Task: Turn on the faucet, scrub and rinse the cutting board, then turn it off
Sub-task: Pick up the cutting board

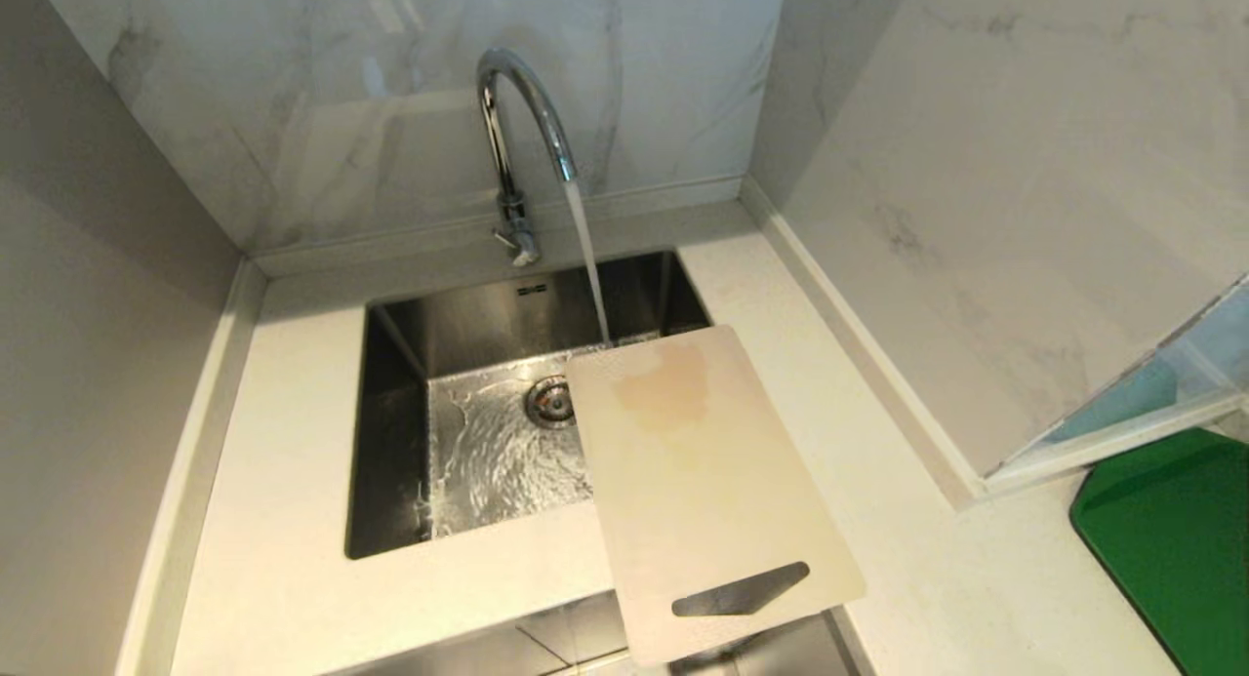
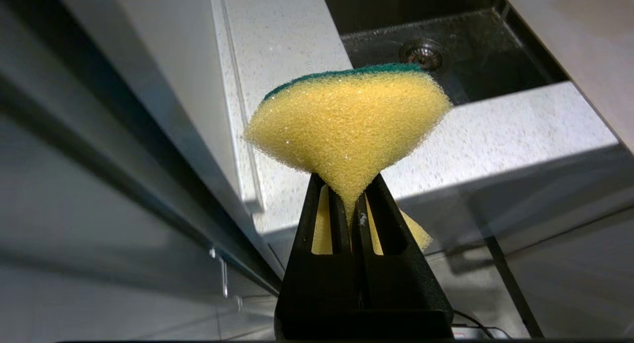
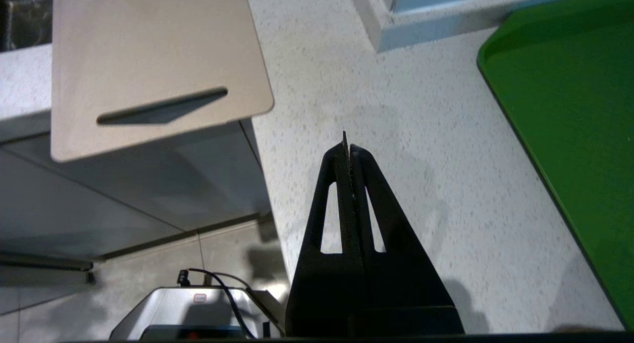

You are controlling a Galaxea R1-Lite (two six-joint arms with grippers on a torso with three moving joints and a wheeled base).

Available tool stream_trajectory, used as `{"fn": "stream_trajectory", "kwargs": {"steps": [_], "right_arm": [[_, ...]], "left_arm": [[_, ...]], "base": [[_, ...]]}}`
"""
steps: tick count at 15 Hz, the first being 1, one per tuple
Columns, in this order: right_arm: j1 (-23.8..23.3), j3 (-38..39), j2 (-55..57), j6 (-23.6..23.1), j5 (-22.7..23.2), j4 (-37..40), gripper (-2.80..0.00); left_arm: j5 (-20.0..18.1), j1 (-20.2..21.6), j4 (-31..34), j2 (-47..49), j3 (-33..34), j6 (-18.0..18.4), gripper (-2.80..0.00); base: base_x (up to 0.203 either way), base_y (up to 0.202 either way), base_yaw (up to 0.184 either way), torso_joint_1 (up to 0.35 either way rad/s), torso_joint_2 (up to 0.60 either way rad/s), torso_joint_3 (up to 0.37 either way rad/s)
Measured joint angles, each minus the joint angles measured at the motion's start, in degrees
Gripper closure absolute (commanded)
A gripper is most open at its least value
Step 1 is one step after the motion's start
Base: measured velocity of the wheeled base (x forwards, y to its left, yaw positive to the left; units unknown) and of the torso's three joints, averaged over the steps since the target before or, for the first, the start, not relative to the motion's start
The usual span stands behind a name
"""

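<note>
So the faucet at the back edge of the counter is already running, stream dropping into the steel sink just past the far end of the cutting board. The board lies at an angle over the sink's right side, far end above the basin, slot-handle end poking out past the counter's front edge. There's a tan stain near the far end and it looks untouched, so I'd say scrubbing is the step in hand

Left end effector is clamped tight on a yellow sponge with a green scouring side, pinched hard enough that it fans out. It's hanging in front of the counter's front edge, not at the board yet. Right end effector is fully closed on nothing, moving in front of the counter with a green tray off by the right edge

If I were doing this: bring the sponge onto the stain, go in short strokes, press lightly. The board overhangs both sink and front edge, so a heavy push could probably tip or slide it. Pinning the handle end with the free right arm would help
</note>
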Motion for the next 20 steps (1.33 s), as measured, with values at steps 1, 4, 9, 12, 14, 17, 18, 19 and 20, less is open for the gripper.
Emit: {"fn": "stream_trajectory", "kwargs": {"steps": [1, 4, 9, 12, 14, 17, 18, 19, 20], "right_arm": [[0.0, 0.0, 0.0, 0.0, 0.0, 0.0, 0.00], [0.0, 0.0, 0.0, 0.0, 0.0, 0.0, 0.00], [0.0, 0.0, 0.0, 0.1, 0.0, 0.0, 0.00], [0.0, 0.0, 0.0, -1.5, 0.3, 0.2, 0.00], [0.0, 0.0, 0.0, -1.5, 0.3, 0.2, 0.00], [0.0, -0.3, 0.0, -0.2, 0.0, 0.9, 0.00], [0.0, -0.6, 0.0, -0.1, -0.1, 1.7, 0.00], [0.0, -1.2, 0.0, 0.0, -0.1, 2.7, 0.00], [0.0, -2.4, 0.1, 0.1, -0.3, 3.6, 0.00]], "left_arm": [[0.0, 0.0, 0.0, 0.0, 0.0, 0.0, 0.00], [0.0, 0.0, 0.0, 0.0, 0.0, 0.0, 0.00], [0.0, 0.0, 0.0, 0.0, 0.0, 0.0, 0.00], [0.0, 0.0, 0.0, 0.0, 0.0, 0.0, 0.00], [0.0, 0.0, 0.0, 0.0, 0.0, 0.0, 0.00], [0.0, 0.0, 0.0, 0.0, 0.0, 0.0, 0.00], [0.0, 0.0, 0.0, 0.0, 0.0, 0.0, 0.00], [0.0, 0.0, 0.0, 0.0, 0.0, 0.0, 0.00], [0.0, 0.0, 0.0, 0.0, 0.0, 0.0, 0.00]], "base": [[-0.180, 0.000, -0.006, -0.002, 0.00, 0.002], [-0.180, 0.000, -0.006, 0.004, 0.00, 0.004], [-0.009, 0.000, -0.009, 0.005, 0.00, -0.002], [0.000, 0.000, 0.000, 0.000, 0.00, 0.000], [0.000, 0.000, 0.000, 0.000, 0.00, 0.000], [0.000, 0.000, 0.000, 0.000, 0.00, 0.000], [0.000, 0.000, 0.000, 0.000, 0.00, 0.000], [0.000, 0.000, 0.000, 0.000, 0.00, 0.000], [0.000, 0.000, 0.000, 0.000, 0.00, 0.000]]}}
